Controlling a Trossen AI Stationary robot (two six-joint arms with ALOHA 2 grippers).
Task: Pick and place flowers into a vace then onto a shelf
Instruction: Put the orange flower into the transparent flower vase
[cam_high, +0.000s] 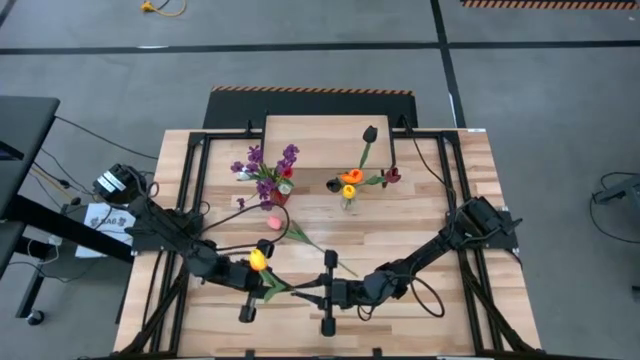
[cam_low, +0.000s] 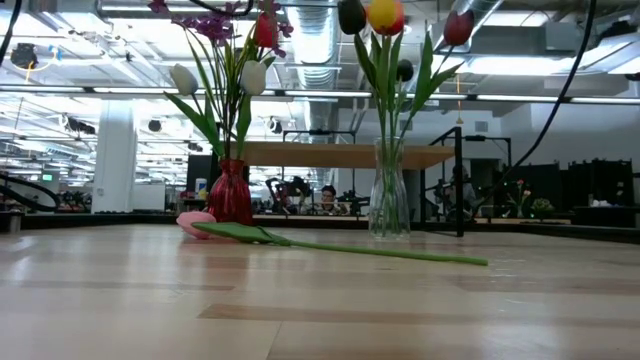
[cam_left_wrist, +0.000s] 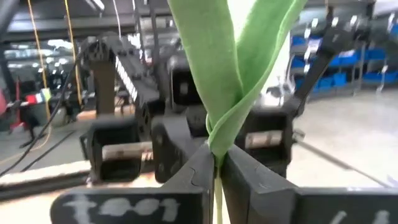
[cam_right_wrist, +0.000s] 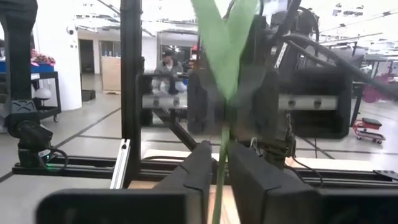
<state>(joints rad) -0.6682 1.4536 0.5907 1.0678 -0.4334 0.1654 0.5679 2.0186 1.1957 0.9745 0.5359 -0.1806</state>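
Note:
A yellow tulip (cam_high: 258, 260) with a green stem and leaves (cam_left_wrist: 214, 74) hangs above the table's near middle, between my two grippers. My left gripper (cam_high: 267, 284) comes from the left and is shut on its stem. My right gripper (cam_high: 320, 293) faces it from the right; its fingers stand slightly apart on either side of the stem (cam_right_wrist: 221, 163). A pink tulip (cam_low: 197, 222) lies flat on the table. A red vase (cam_low: 230, 195) with purple sprigs and tulips and a glass vase (cam_low: 388, 200) with tulips stand on the table before the shelf (cam_low: 350, 155). My left gripper pinches the tulip's stem (cam_left_wrist: 216, 163) between its two fingers, right below where the leaves (cam_left_wrist: 224, 118) spring from it. The fingers come about level from the table's left and lie across the stem. The tulip is lifted clear of the table.
Black frame rails (cam_high: 185, 200) run along the table's left and right sides. Bare wood lies between the pink tulip and the near edge (cam_low: 320, 310).

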